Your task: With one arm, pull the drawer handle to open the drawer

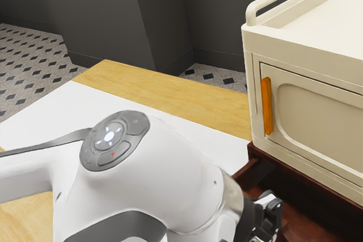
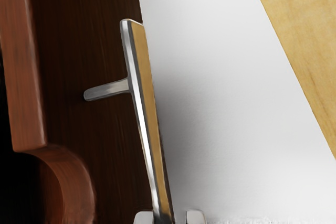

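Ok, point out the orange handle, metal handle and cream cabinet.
Orange handle point(image 1: 267, 106): exterior view, middle of the bar.
Metal handle point(image 2: 147, 114): wrist view, middle of the bar.
Cream cabinet point(image 1: 317, 117): exterior view, door panel.

Straight, silver-and-gold handle point(image 2: 141, 93) on dark brown drawer point(image 2: 79, 51)

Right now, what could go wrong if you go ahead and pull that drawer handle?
My hand is open with the handle between its fingers, closer to one than the other, so closing might shove the handle sideways before it's gripped. The post I can see meets the handle well away from my fingers, so pulling here could twist the handle or let it slip.
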Available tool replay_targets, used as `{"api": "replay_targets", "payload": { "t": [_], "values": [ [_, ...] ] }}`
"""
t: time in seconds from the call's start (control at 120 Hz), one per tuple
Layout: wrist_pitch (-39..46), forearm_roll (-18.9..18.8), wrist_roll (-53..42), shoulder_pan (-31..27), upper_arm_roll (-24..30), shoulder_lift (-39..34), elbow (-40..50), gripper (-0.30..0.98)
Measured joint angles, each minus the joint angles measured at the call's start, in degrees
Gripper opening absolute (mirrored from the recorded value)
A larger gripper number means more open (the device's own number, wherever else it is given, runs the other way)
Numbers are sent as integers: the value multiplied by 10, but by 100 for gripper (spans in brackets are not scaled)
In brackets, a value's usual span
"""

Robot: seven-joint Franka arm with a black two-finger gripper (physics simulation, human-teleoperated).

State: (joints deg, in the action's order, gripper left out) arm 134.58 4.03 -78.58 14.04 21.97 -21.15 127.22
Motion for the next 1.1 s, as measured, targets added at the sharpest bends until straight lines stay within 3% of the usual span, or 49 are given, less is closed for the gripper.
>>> {"api": "replay_targets", "payload": {
  "t": [0.15, 1.1],
  "values": [
    [9, 2, 12, 14, 0, -28, 36, 1],
    [6, 22, 49, 51, 1, -122, 117, 0]
  ]
}}
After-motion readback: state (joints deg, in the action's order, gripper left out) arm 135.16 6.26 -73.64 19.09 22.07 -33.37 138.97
